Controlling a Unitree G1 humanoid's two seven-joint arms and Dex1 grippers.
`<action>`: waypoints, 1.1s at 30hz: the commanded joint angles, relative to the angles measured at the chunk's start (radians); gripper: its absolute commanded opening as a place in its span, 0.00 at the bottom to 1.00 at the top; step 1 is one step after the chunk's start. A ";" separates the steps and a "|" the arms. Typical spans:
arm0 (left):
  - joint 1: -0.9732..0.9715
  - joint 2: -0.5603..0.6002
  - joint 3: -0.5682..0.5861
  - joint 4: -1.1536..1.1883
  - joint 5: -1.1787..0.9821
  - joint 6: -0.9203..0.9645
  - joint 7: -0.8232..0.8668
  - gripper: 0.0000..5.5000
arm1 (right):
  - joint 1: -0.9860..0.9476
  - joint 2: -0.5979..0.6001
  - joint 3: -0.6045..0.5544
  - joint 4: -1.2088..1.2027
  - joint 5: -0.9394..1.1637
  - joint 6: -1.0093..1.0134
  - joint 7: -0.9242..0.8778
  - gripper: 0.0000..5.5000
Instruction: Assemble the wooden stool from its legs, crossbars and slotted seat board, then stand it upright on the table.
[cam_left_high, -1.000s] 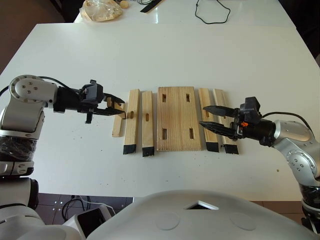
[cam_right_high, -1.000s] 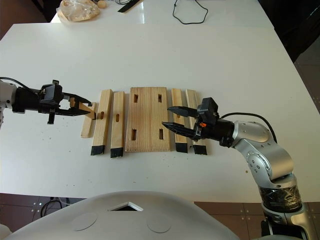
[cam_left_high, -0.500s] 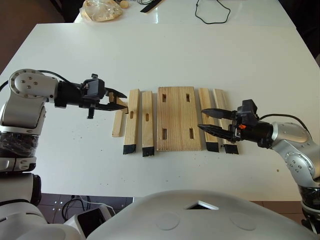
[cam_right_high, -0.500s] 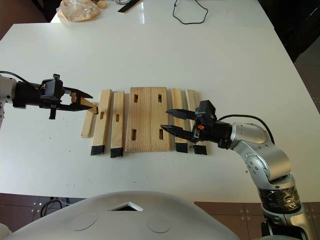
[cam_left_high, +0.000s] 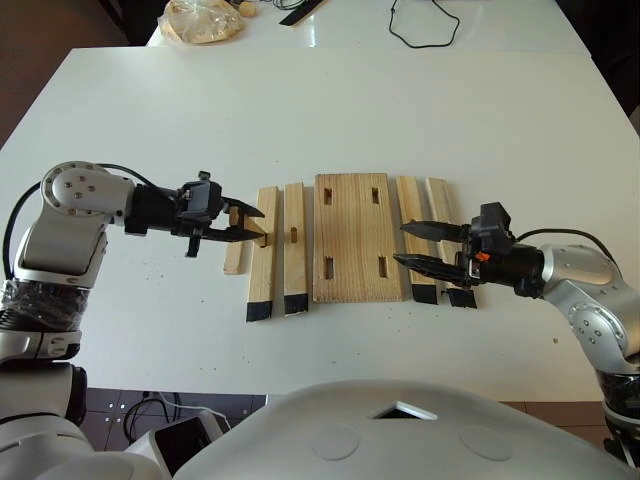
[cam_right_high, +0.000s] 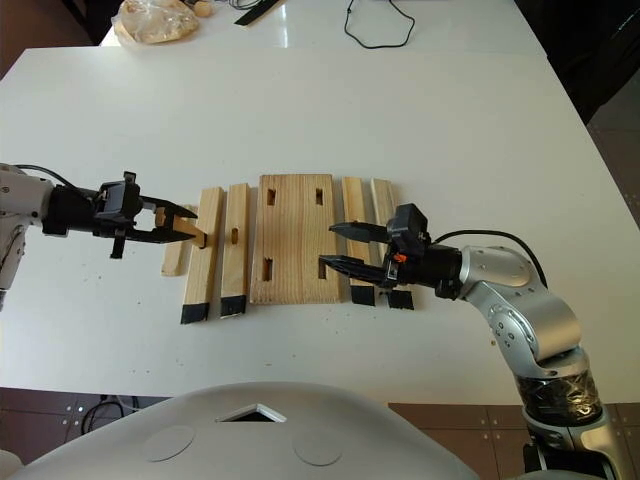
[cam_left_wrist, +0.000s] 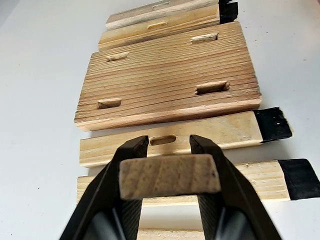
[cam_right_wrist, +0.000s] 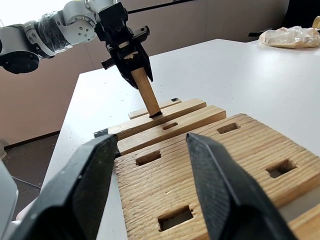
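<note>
Pale wood fills the left gripper: its two black fingers are clamped on the sides of a short crossbar, with the sawn end grain showing between them in the left wrist view. The bar is tilted. Its lower end meets the nearest leg about where that leg's slot lies; whether it has gone into the slot cannot be told. Just under the gripper, on its outer side, a second crossbar lies flat along that leg. Beyond the fingertips comes a second leg with its slot open, then the slotted seat board, flat, with four slots.

On the far side of the board the right gripper hangs low with its fingers about half open and nothing between them. Its tips are over the board's edge and the third leg. The fourth leg lies just beyond, partly under the gripper's body. All four legs lie parallel to the board, their black-painted ends toward the robot.

Farther out on the white table a crumpled plastic bag and a black cable sit well apart from the parts.
</note>
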 joint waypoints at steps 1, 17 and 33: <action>0.028 0.012 -0.056 0.010 0.014 0.074 -0.039 0.24 | 0.001 -0.007 0.007 0.002 -0.018 -0.005 0.003 0.46; 0.169 -0.067 -0.062 0.086 0.003 0.086 0.116 0.24 | -0.038 -0.014 0.030 0.070 -0.066 -0.019 0.046 0.46; 0.236 -0.162 -0.046 0.108 0.038 0.038 0.297 0.49 | -0.078 -0.015 0.044 0.106 -0.099 -0.026 0.086 0.46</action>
